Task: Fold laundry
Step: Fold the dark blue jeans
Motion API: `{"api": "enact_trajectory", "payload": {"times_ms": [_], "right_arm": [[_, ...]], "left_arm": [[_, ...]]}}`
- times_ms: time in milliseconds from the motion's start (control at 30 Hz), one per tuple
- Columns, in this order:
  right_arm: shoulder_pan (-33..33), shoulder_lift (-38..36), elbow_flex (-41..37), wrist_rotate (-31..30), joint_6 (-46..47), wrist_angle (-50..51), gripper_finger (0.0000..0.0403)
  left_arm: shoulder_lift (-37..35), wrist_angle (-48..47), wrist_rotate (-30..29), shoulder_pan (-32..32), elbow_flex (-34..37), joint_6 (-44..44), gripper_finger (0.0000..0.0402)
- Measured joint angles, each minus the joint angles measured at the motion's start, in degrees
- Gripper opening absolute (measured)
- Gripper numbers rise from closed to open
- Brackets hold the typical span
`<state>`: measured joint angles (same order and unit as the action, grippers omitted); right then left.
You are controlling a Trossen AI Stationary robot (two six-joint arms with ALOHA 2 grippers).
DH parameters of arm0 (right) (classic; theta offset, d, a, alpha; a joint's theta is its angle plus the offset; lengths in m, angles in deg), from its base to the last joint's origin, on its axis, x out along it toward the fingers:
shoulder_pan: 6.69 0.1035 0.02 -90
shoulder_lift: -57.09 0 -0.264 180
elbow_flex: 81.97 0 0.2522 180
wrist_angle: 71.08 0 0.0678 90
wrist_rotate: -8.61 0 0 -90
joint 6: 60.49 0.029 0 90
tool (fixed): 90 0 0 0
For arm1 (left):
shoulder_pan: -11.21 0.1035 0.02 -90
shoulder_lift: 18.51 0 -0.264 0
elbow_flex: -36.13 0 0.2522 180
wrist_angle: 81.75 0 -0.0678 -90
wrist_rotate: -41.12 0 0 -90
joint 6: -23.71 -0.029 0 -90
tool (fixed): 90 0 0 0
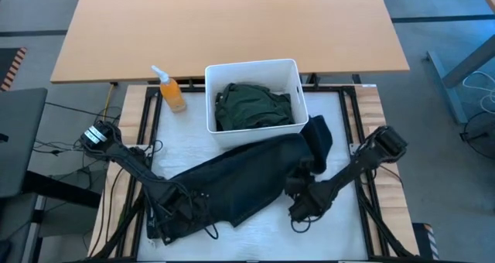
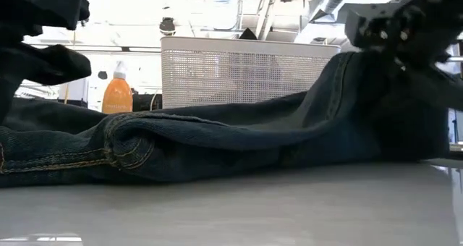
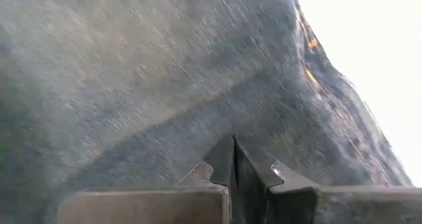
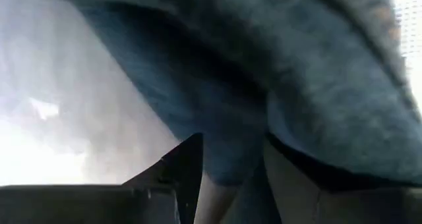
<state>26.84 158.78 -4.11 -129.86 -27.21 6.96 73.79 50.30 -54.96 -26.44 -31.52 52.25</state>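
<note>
So there's two garments in play here: one pair of dark trousers (image 1: pixel 240 186) stretched out on the white table (image 1: pixel 340 139) right in front of the one white bin (image 1: pixel 254 73), and one dark green garment (image 1: pixel 254 107) bunched up inside that bin. Also one orange spray bottle (image 1: pixel 172 91) standing just beside the bin. Both arms are down low, reaching in from either side toward the trousers. The left gripper (image 3: pixel 234 168) is at the trouser end farthest from the bin, fingers pinched fully together with denim pressed right against the tips, looks like it's got a fold of the cloth. The right gripper (image 4: pixel 227 171) is at the end of the trousers near the bin's corner, fingers apart with a wad of fabric sitting between them. The trousers look like dark blue-black denim with tan stitching, lying diagonally and folded over lengthwise, thick rolled edge facing the low camera.
</note>
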Motion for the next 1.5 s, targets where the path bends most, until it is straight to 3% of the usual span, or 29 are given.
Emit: {"api": "enact_trajectory", "payload": {"times_ms": [200, 367, 500, 667, 800, 1033, 1167, 1267, 1400, 1500], "right_arm": [[-3.8, -6.09, 0.0, 0.18, -12.7, -2.68, 0.0185], [-10.02, -6.75, 0.0, 1.87, -23.62, -10.56, 0.0185], [-16.17, -4.72, 0.02, 11.65, -30.16, -19.05, 0.0185], [-19.75, -1.17, 0.06, 27.53, -26.48, -16.48, 0.018], [-16.94, 1.38, 0.07, 40.31, -20.98, -11.55, 0.0163], [-5.84, 1.0, 0.08, 51.96, -16.16, -8.92, 0.0118], [-0.8, -0.34, 1.46, 60.45, -13.39, -8.49, 0.0061], [1.81, -2.15, 2.88, 62.68, -10.23, -8.77, 0.0015], [3.72, -6.09, 3.93, 61.28, -5.37, -8.58, 0.0018], [4.69, -9.95, 4.19, 55.95, -2.18, -9.15, 0.0015]], "left_arm": [[-0.04, -1.73, 2.53, -0.28, 0.0, 1.13, 0.0], [-0.04, -2.54, 4.0, -0.26, -0.02, 1.27, 0.0], [-0.04, -3.32, 5.9, -0.34, -0.04, 2.92, 0.0], [-0.07, -8.96, 6.84, -1.59, -0.09, 5.68, 0.0], [-0.09, -12.76, 6.9, -2.63, -0.11, 6.27, 0.0], [-0.09, -15.06, 5.6, -2.84, -0.11, 6.04, 0.0], [-0.09, -17.04, 5.58, -2.85, -0.05, 5.43, 0.0], [-0.09, -17.69, 5.53, -2.84, -0.04, 4.34, 0.0], [-0.26, -17.83, 4.74, -2.82, -0.03, 2.62, 0.0], [-2.47, -16.96, 1.95, -2.82, -0.28, 2.1, 0.0]]}}
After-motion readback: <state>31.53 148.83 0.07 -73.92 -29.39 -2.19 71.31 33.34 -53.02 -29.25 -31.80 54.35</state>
